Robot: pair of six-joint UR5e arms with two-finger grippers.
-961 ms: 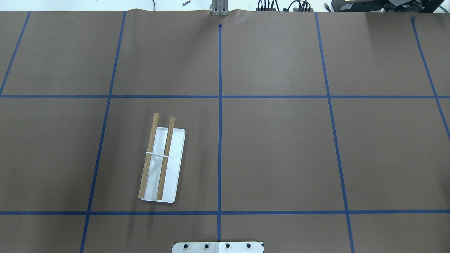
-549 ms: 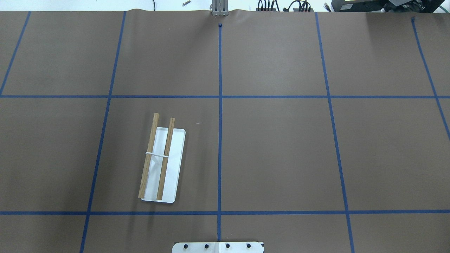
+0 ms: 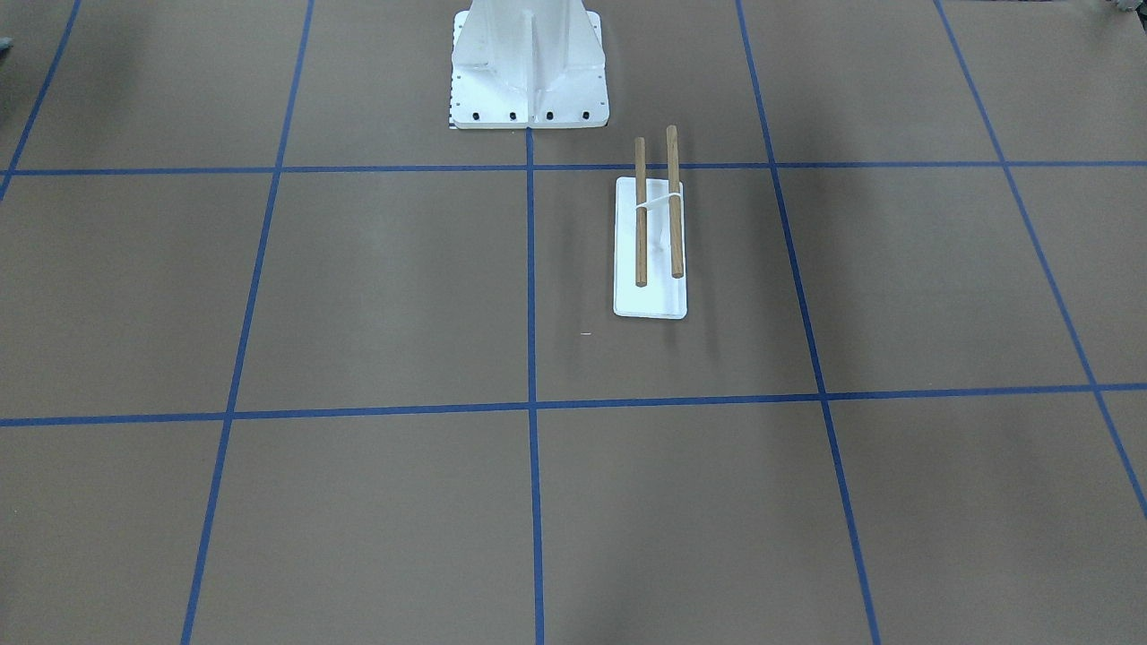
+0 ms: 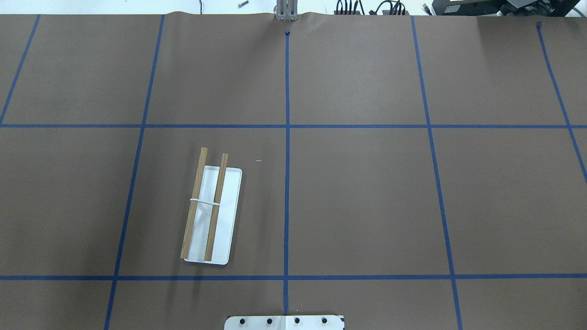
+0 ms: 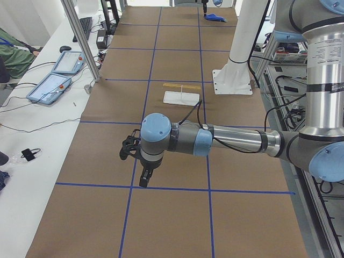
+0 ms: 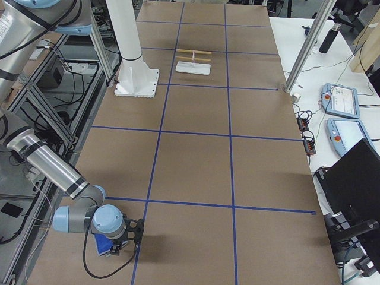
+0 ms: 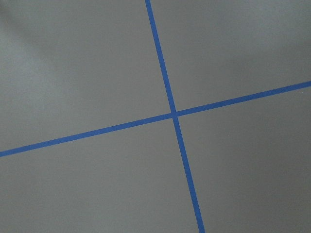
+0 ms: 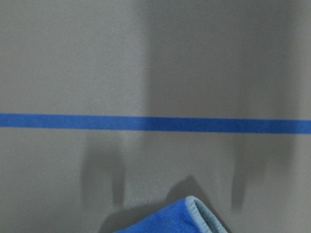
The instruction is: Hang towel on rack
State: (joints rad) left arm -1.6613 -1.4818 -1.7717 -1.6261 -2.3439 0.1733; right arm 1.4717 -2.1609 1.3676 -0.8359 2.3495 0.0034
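Beyond the overhead view's right edge, the towel (image 6: 103,244) lies just by my right claw (image 6: 132,231), well apart from the rack (image 4: 211,215); whether that claw or my left claw (image 5: 144,177) is closed, I cannot tell.

No visible change in the overhead view, rack (image 4: 228,220) at the same spot

1. The towel (image 8: 165,221) is cut off by the right wrist view's bottom edge; only one grey-edged corner shows.
2. From the right side, the right gripper (image 6: 122,237) hides much of the towel, and its jaw spacing is unreadable.
3. The left gripper (image 5: 144,179) is not clear enough to tell whether it is open or closed.
4. The white pedestal (image 4: 284,322) is cropped by the overhead view's bottom edge.
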